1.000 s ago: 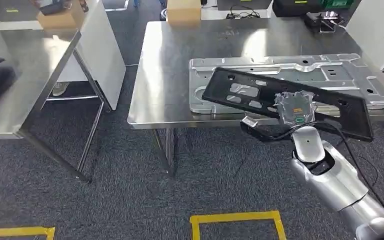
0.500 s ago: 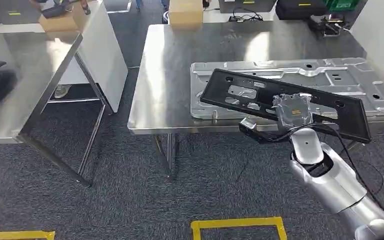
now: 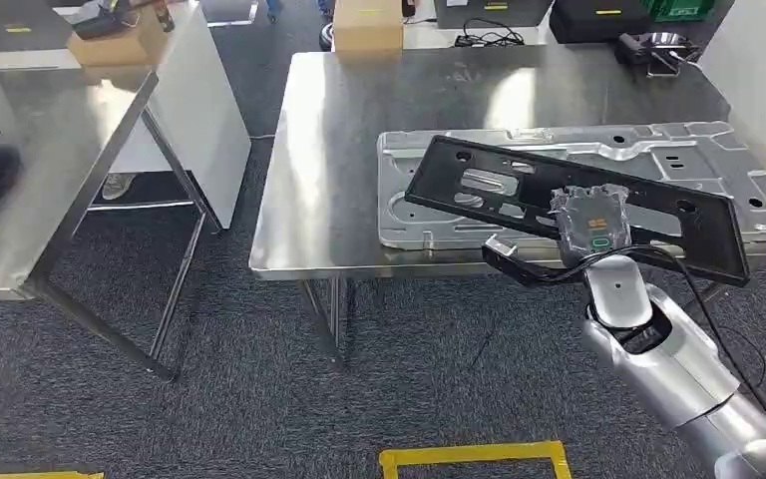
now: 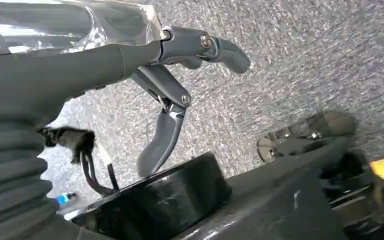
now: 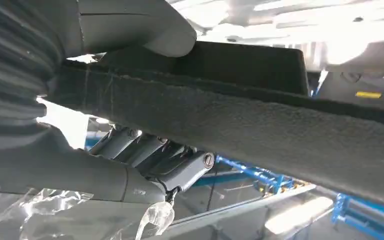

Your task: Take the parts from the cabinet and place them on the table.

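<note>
You have two steel tables in the head view: the main steel table (image 3: 359,150) ahead of you and a second steel table (image 3: 50,170) off to the left. One large stamped silver panel (image 3: 658,160) lies flat on the main table, reaching along its near-right part. One long black frame part (image 3: 479,185) with cut-outs hangs tilted over that panel, its far-left end above the tabletop and its near-right end past the table's front edge. Your right hand (image 3: 590,222) grips this black part at its near long edge; in the right wrist view the thumb (image 5: 145,30) presses on one face and the dark fingers (image 5: 150,155) curl under the other. Your left hand (image 4: 175,85) holds nothing, its fingers spread loosely over grey carpet. One cardboard box (image 3: 367,25) sits beyond the table's far edge.
</note>
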Motion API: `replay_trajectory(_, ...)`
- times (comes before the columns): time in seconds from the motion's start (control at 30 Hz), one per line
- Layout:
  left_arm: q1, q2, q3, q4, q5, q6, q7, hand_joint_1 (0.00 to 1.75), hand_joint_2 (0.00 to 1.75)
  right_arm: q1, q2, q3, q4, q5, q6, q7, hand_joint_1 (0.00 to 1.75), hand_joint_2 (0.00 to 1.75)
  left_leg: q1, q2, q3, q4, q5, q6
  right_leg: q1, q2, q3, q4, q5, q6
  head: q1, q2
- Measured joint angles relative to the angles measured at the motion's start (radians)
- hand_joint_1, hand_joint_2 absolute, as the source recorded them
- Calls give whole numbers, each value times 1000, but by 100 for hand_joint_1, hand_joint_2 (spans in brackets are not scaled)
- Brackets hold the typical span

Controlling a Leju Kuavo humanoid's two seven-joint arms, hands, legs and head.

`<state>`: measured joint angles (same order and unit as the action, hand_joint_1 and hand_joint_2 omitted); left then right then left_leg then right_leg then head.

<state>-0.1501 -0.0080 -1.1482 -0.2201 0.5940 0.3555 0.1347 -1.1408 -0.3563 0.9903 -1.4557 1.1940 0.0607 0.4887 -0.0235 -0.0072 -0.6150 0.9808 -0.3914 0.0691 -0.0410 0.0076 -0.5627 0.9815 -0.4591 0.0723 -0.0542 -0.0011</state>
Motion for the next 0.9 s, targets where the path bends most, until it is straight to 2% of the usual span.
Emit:
replay_trajectory(0.03,1,0,0,0,0,0,0,0,175,0,0,0,0,0,0,0,175,175,0,0,1,-3,0,1,0,-1,5,-8,2,5,0,0)
replay_trajectory(0.07,1,1,0,0,0,0,0,0,175,2,-1,-1,-2,0,0,0,175,175,10,-1,17,-24,7,4,4,-2,11,-11,-2,12,0,0)
replay_trajectory(0.1,0,0,0,0,-1,0,0,0,175,2,-3,-3,-2,0,0,0,175,175,11,-3,30,-35,9,4,2,-4,8,10,-11,11,0,0)
replay_trajectory(0.13,-1,-1,0,0,-1,0,0,0,175,1,-3,-4,-3,0,0,1,175,175,11,-2,37,-37,6,11,2,-3,-17,61,-36,11,1,0)
replay_trajectory(0.2,-1,-1,0,0,-1,0,0,0,175,4,-3,-4,-3,0,0,1,175,175,8,-1,48,-37,-3,20,8,-3,-111,233,-104,16,0,0)
replay_trajectory(0.23,-1,-2,0,0,-1,-1,0,0,175,9,-5,-4,-3,0,0,2,175,175,6,-2,53,-36,-8,22,8,-3,-153,299,-116,18,0,0)
replay_trajectory(0.27,1,-2,0,0,-1,-1,0,0,175,13,-7,-4,-3,0,0,2,175,175,4,-3,59,-36,-13,22,8,-3,-173,316,-106,18,0,0)
replay_trajectory(0.3,3,-2,0,0,-1,-1,0,0,175,16,-8,-4,-3,0,1,2,175,175,1,-5,67,-36,-19,20,9,-3,-167,277,-65,15,0,0)
replay_trajectory(0.33,3,-2,0,0,-2,-1,0,0,175,16,-8,-4,-3,0,1,2,175,175,-1,-5,76,-36,-25,19,11,-3,-139,201,-13,9,0,0)
replay_trajectory(0.37,3,-2,0,0,-3,-1,0,0,175,15,-8,-5,-3,0,0,2,175,175,-4,-5,87,-36,-32,17,14,-4,-95,98,46,1,0,0)
replay_trajectory(0.4,2,-2,0,0,-3,-1,0,0,175,14,-8,-6,-3,0,0,2,175,175,-5,-4,94,-36,-39,13,19,-4,-61,13,85,-8,0,0)
replay_trajectory(0.43,0,-2,0,0,-3,-1,0,0,175,13,-9,-6,-3,0,1,2,175,175,-16,-2,91,-32,-47,7,26,-7,-46,-11,69,-17,0,0)
replay_trajectory(0.47,0,-2,0,0,-3,-1,0,0,175,13,-8,-6,-4,0,1,2,175,175,-12,-1,91,-33,-49,5,24,-7,-48,-13,71,-20,0,0)
replay_trajectory(0.53,0,-2,0,0,-4,-2,0,0,175,13,-9,-6,-5,0,1,2,175,175,-10,0,93,-37,-53,-1,29,-6,-49,-13,65,-29,0,0)
replay_trajectory(0.57,-1,-1,0,0,-4,-2,0,0,175,11,-11,-7,-5,0,1,2,175,175,-15,1,95,-34,-60,-7,20,-6,-45,-20,66,-33,1,0)
replay_trajectory(0.6,1,-1,0,0,-4,-2,0,0,175,9,-11,-9,-6,0,1,2,175,175,-10,0,87,-18,-71,-15,19,-6,-40,-22,64,-36,0,0)
replay_trajectory(0.63,0,-1,0,0,-4,-2,0,0,175,8,-11,-10,-6,0,0,2,175,175,-4,0,63,31,-95,-25,15,-2,-39,-21,62,-40,0,0)
replay_trajectory(0.7,0,-1,0,0,-4,-2,0,0,175,8,-10,-10,-7,0,1,1,175,175,10,1,-38,214,-165,-42,14,-2,-36,-21,57,-46,0,0)
replay_trajectory(0.73,1,-1,0,0,-4,-2,0,0,175,11,-10,-10,-7,0,1,1,175,175,16,1,-85,291,-182,-49,13,-2,-34,-20,53,-47,0,0)
replay_trajectory(0.77,2,-1,0,0,-3,-1,0,0,175,13,-10,-10,-7,0,1,2,175,175,22,1,-111,317,-174,-53,11,0,-30,-20,50,-45,0,0)
replay_trajectory(0.8,2,-1,0,0,-4,-1,0,0,175,15,-10,-10,-7,0,1,2,175,175,26,1,-110,293,-145,-56,10,0,-24,-20,45,-44,0,0)
replay_trajectory(0.83,1,0,0,0,-4,-1,0,0,175,15,-10,-10,-7,0,1,2,175,175,28,1,-84,222,-93,-59,9,1,-15,-20,39,-41,0,0)
replay_trajectory(0.87,1,0,0,0,-5,-1,0,0,175,15,-9,-10,-8,0,1,2,175,175,29,1,-42,120,-33,-57,9,1,-4,-21,33,-37,0,0)
replay_trajectory(0.9,1,0,0,0,-6,-1,0,0,175,15,-9,-10,-8,0,1,2,175,175,27,1,1,18,18,-49,8,1,7,-22,27,-33,0,0)
